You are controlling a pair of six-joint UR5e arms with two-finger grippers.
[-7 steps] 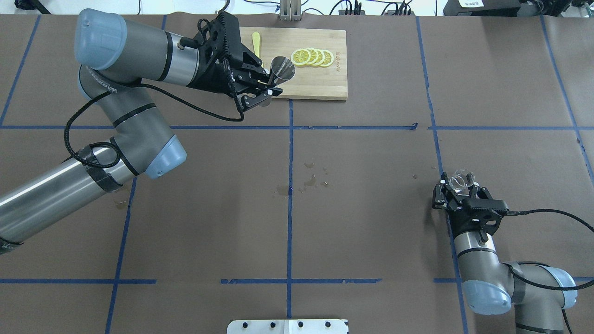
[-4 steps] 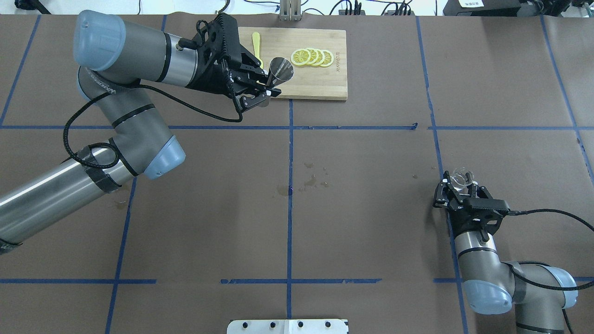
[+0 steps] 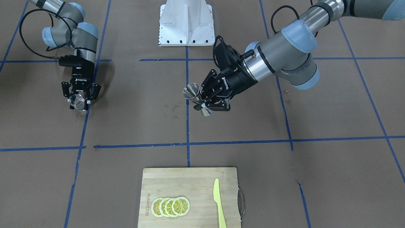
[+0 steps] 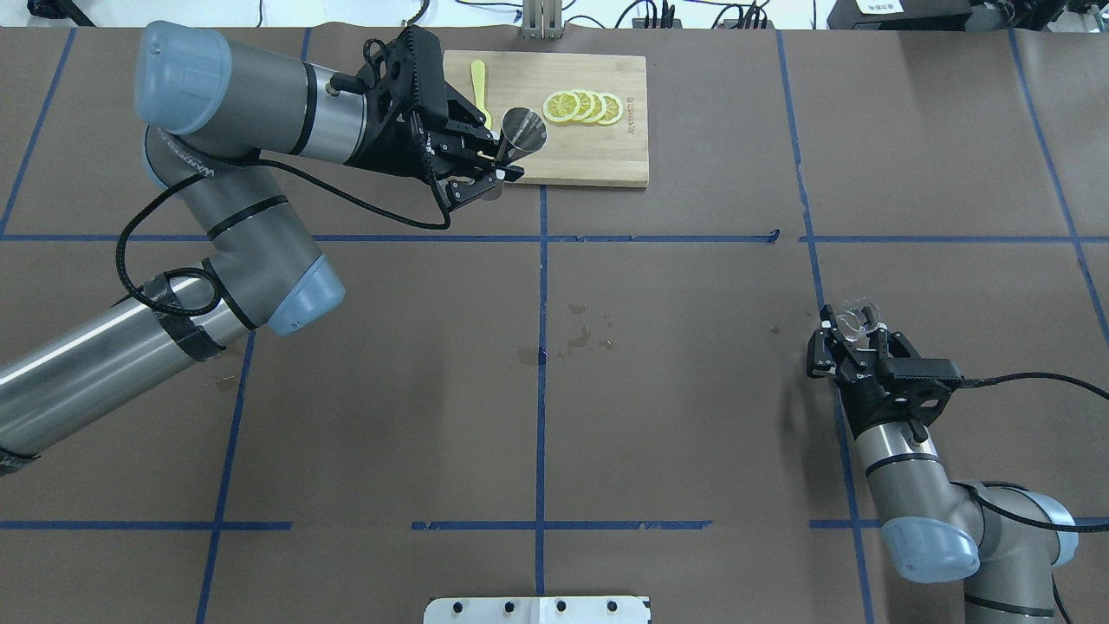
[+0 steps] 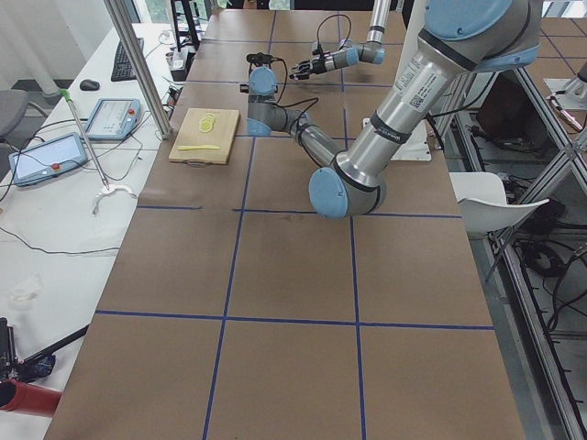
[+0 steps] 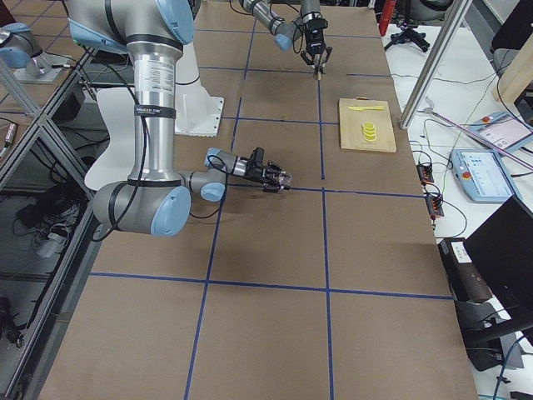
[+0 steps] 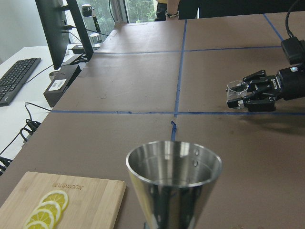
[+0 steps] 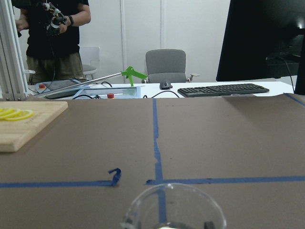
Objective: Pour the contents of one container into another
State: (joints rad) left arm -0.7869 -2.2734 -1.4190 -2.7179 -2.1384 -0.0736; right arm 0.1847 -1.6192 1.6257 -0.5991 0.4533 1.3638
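Observation:
My left gripper (image 4: 501,169) is shut on the narrow waist of the shiny steel jigger (image 4: 523,130), which it holds off the table, tilted, by the cutting board's near left corner. The front view shows the same jigger (image 3: 192,91) in that gripper (image 3: 202,104). In the left wrist view the jigger (image 7: 174,183) fills the bottom, mouth up. At the table's right, my right gripper (image 4: 856,335) is shut on the clear glass cup (image 4: 858,315). The cup (image 3: 76,100) hangs above the paper, and its rim (image 8: 174,207) shows in the right wrist view.
A wooden cutting board (image 4: 598,156) lies at the far middle, with lemon slices (image 4: 582,107) and a yellow knife (image 4: 477,78) on it. Small wet spots (image 4: 580,334) mark the brown paper near the centre. The white robot base (image 3: 186,25) sits at the near edge.
My right gripper has moved a little forward and up with the glass cup. My left arm has stayed still with the jigger.

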